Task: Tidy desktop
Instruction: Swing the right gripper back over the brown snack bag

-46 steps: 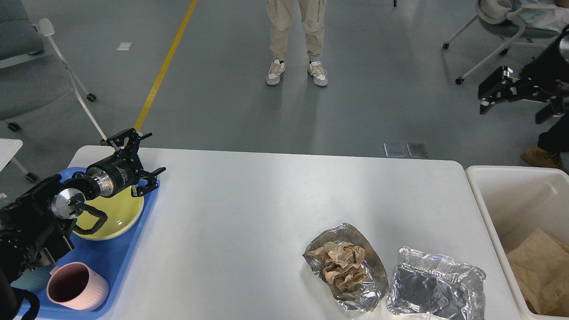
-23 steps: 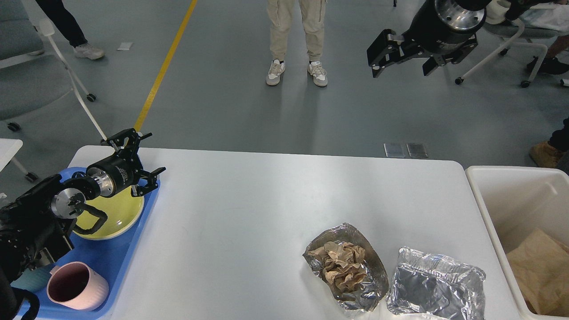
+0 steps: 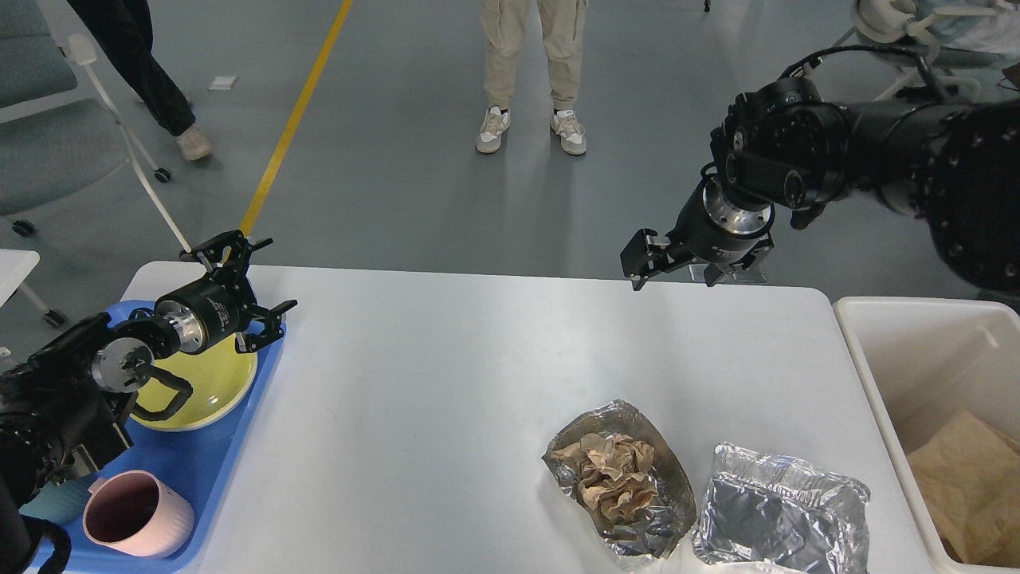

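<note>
My right gripper, fingers spread and empty, hangs over the far edge of the large smooth white table. Nearer me than those fingers lie an oval crumpled foil tray holding wadded brown paper and, touching it, a rectangular empty foil tray. Both look light, thin and crushable; the rolled rim seems the best hold. My left gripper, fingers wide, hovers above a yellow plate on a blue plastic tray.
</note>
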Robot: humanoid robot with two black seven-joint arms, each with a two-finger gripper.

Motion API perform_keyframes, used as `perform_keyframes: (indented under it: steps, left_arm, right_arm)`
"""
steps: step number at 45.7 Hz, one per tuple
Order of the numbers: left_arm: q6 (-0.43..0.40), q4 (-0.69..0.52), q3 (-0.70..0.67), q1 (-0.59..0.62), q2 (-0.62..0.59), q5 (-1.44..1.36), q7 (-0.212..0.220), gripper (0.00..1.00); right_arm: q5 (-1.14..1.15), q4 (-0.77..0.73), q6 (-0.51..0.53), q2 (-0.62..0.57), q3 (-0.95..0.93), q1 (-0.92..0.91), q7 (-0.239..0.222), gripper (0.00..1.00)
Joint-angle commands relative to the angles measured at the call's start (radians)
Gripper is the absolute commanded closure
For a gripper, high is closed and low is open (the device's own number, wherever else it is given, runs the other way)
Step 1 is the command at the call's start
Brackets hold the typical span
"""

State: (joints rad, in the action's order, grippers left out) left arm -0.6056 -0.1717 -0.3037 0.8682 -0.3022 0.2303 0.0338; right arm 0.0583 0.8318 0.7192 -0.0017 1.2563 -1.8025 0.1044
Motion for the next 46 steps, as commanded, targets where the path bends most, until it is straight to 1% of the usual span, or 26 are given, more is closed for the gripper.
perform_keyframes:
  steps: [1, 15, 26, 37, 46]
  left_arm:
    - [0.000, 0.000, 0.000, 0.000, 0.000, 0.000, 0.000, 0.04]
    - [0.001, 0.000, 0.000, 0.000, 0.000, 0.000, 0.000, 0.04]
    - [0.001, 0.000, 0.000, 0.000, 0.000, 0.000, 0.000, 0.04]
    - [0.001, 0.000, 0.000, 0.000, 0.000, 0.000, 0.000, 0.04]
    - [0.000, 0.000, 0.000, 0.000, 0.000, 0.000, 0.000, 0.04]
  right_arm:
    - [0.000, 0.001, -0.006, -0.006, 0.000, 0.063, 0.001, 0.06]
    - [-0.002, 0.004, -0.009, 0.009, -0.014, 0.192, 0.000, 0.12]
    - [-0.002, 0.001, -0.050, 0.060, -0.060, 0.276, 0.000, 0.12]
    - [0.000, -0.003, -0.113, 0.100, -0.100, 0.341, 0.001, 0.12]
    - [0.000, -0.042, -0.199, 0.100, -0.100, 0.380, 0.001, 0.11]
